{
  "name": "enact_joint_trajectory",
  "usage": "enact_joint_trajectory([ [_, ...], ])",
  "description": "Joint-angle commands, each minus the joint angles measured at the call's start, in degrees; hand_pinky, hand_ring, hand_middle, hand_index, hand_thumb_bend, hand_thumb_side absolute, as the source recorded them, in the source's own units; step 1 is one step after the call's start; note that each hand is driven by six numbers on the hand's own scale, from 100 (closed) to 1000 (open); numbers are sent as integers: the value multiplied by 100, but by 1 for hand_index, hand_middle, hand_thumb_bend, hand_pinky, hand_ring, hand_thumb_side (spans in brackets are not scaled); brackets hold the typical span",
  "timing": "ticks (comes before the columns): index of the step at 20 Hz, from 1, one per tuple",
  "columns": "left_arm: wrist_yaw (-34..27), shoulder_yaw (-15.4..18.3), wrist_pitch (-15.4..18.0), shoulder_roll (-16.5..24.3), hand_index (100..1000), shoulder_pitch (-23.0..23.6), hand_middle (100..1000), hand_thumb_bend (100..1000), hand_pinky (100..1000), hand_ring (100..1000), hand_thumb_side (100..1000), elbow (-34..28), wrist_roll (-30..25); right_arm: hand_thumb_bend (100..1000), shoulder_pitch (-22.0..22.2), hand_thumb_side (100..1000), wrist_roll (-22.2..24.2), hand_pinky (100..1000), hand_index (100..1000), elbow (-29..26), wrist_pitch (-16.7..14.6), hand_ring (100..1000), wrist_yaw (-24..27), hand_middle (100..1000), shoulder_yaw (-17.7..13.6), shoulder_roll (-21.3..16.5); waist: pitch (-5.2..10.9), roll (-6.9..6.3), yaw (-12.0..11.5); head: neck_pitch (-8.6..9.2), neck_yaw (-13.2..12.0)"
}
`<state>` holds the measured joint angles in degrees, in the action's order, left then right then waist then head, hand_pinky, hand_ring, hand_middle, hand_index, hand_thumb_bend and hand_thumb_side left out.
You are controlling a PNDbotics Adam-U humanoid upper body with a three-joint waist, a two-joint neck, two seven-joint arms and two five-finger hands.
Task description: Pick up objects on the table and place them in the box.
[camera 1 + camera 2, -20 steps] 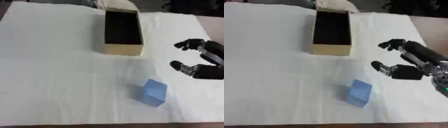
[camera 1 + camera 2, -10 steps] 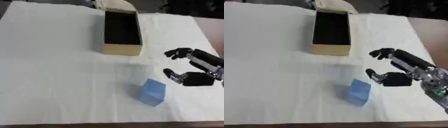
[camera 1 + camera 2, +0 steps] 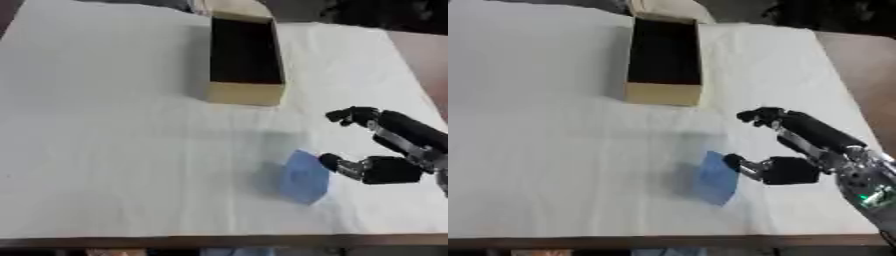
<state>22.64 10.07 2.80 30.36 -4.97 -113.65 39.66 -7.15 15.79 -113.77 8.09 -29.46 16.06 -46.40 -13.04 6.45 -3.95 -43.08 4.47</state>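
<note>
White cloth-covered table point(image 3: 105, 150), bare brown tabletop point(image 3: 424, 55) at right, dark background beyond

White cloth point(image 3: 114, 150) over most of the work surface, faintly creased. Brown tabletop point(image 3: 424, 55) exposed along right side, beyond cloth edge. Dark, indistinct background point(image 3: 833, 15) at far edge.

right hand point(image 3: 785, 167) arm cut off at the frame edge, box point(image 3: 246, 56) interior dark (contents indiscernible)
</note>
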Motion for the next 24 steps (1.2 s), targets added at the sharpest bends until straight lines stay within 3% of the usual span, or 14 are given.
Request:
enact_joint_trajectory([
  [1,-21,24,3,120,751,-18,672,351,620,651,953,-94,-16,581,3,974,-85,899,971,-82,-29,861,-297,847,-99,-87,83,-27,4,-52,-7],
  [5,-22,24,-7,107,750,-21,672,353,619,651,955,-94,-30,575,37,974,1,912,980,-82,-80,891,-632,867,-70,-30,64,-29,-8,-56,10],
  [6,-22,24,-8,106,750,-22,672,353,619,651,955,-94,-32,512,43,926,35,912,984,-82,-108,893,-698,873,-61,-16,59,-30,-12,-63,16],
  [10,-21,13,-11,92,750,-20,672,352,619,651,956,-94,-52,485,57,905,219,909,987,-82,-218,890,-892,872,-22,48,47,-34,-23,-94,36],
  [24,-20,-8,-2,55,749,-35,672,342,620,652,956,-94,-141,485,98,869,798,893,988,-59,-124,870,-1034,862,192,297,-5,-50,-123,-91,111],
])
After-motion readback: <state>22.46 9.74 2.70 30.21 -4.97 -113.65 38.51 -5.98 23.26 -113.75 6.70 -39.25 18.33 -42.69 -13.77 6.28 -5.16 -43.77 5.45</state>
